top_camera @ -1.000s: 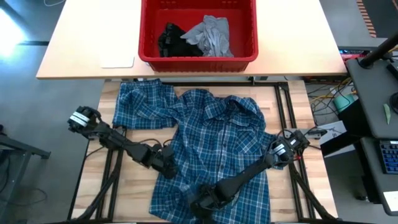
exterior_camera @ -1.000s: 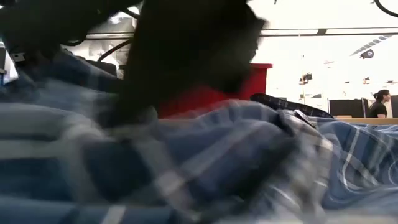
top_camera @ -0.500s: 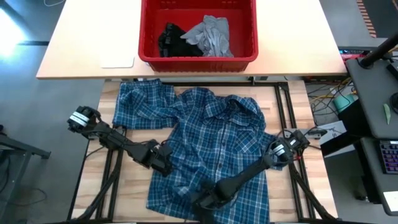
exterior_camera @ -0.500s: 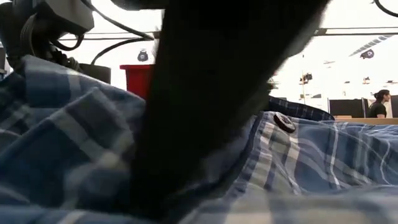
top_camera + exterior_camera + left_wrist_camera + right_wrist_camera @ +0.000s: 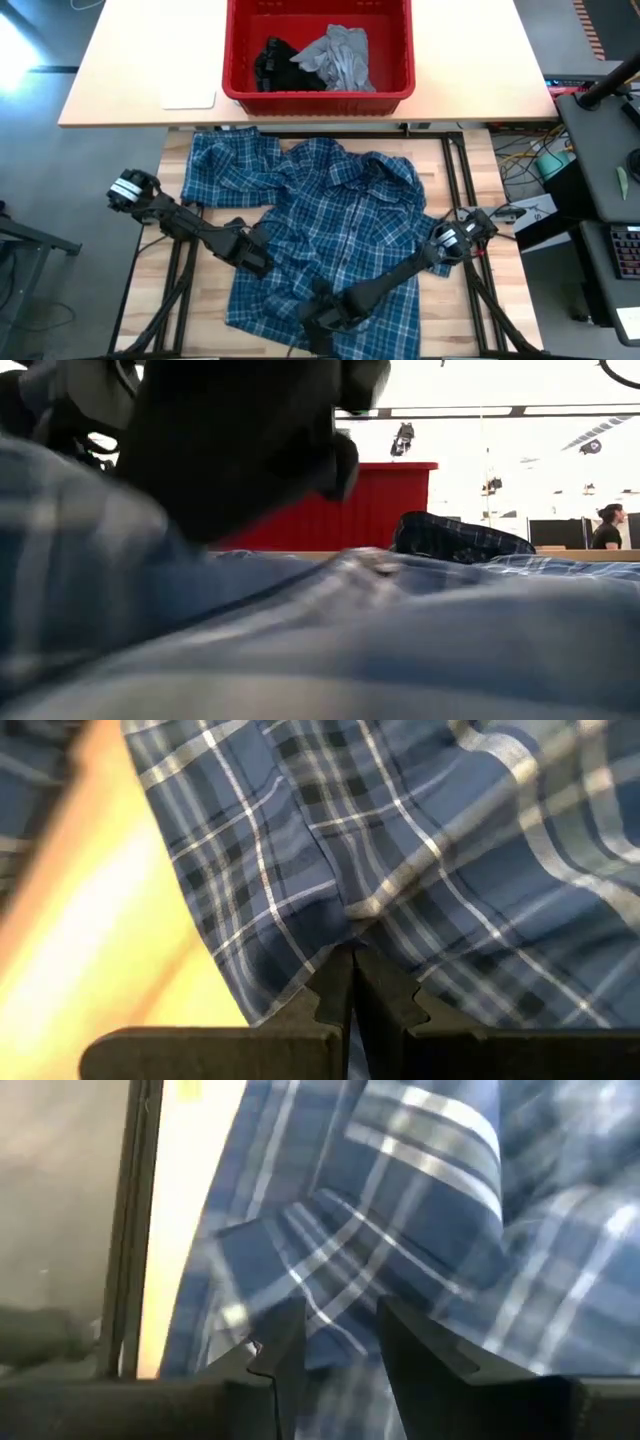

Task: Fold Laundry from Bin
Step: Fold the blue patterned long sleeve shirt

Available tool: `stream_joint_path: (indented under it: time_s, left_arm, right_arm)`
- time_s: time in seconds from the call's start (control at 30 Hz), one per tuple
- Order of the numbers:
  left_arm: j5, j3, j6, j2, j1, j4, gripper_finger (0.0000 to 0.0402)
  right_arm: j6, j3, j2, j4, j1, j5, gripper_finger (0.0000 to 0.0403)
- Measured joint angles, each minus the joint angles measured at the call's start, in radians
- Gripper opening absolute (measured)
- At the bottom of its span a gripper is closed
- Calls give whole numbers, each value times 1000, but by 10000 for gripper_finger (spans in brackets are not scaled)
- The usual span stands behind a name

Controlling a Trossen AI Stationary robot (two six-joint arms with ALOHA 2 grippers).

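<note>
The blue-and-white plaid shirt (image 5: 340,230) lies spread over the wooden table, collar toward the far edge, one sleeve (image 5: 225,165) bunched at far left. My left gripper (image 5: 256,258) is shut on the shirt's left side edge. My right gripper (image 5: 318,318) sits at the shirt's near hem, part open around cloth. The red bin (image 5: 318,98) stands beyond the far edge. In it lie the light grey T-shirt (image 5: 340,55) and the small black garment (image 5: 272,60). The low view shows the bin (image 5: 375,505) behind plaid cloth (image 5: 420,630). My left gripper pinches a raised fold at the shirt's left edge (image 5: 350,925) between its two shut fingers, slanting down from the table's left. The cloth runs away from the fingers in drawn creases and lies on the table around them. My right gripper has a fold of the shirt near its near hem (image 5: 335,1305) between its two fingers (image 5: 285,1345), slanting down from the right. The jaws stand a little apart with plaid cloth filling the gap. The rest of the shirt lies on the table.
A white pad (image 5: 188,97) lies on the tan table left of the bin. Black frame rails (image 5: 455,170) cross the wooden top. A desk with gear (image 5: 620,200) stands at the right. A person (image 5: 607,525) sits far back in the room.
My left gripper has gone toward the table's left edge, keeping hold of the shirt's side. The shirt's near left part has been drawn out leftward and spread wider; collar and far sleeve have stayed. My right gripper has shifted slightly toward the far edge with the hem.
</note>
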Motion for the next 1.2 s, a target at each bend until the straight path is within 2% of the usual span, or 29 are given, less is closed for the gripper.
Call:
stream_joint_path:
  time_s: [0.17,0.33,0.43,0.57,0.67,0.77,0.83,0.9,0.97,1.1,1.2]
  left_arm:
    - [-14,-3,28,-2,27,-25,0]
    - [-20,-4,33,-2,29,-35,0]
    - [-26,-5,33,-5,31,-47,0]
    - [34,32,59,-25,32,-97,0]
    - [120,130,104,-56,20,-217,0]
    - [144,255,101,-107,-28,-334,0]
    - [158,315,61,-133,-86,-336,0]
    - [177,352,3,-152,-142,-297,0]
    - [209,354,-58,-149,-194,-241,0]
    - [251,315,-155,-68,-283,-91,0]
    - [319,269,-205,35,-327,-26,0]
  right_arm:
    - [37,-2,37,-8,9,-235,118]
    - [41,18,-16,-84,38,-284,118]
    - [37,46,-73,-65,44,-250,118]
    - [-20,60,-112,20,31,-98,118]
    - [-37,49,-105,-6,20,15,118]
    - [-20,12,-100,-53,13,122,118]
    - [15,-18,-100,-95,9,165,118]
    - [59,-62,-100,-111,4,154,118]
    - [77,-125,-100,-64,2,100,118]
    - [95,-215,-99,75,4,21,118]
    - [123,-255,-101,86,3,-2,118]
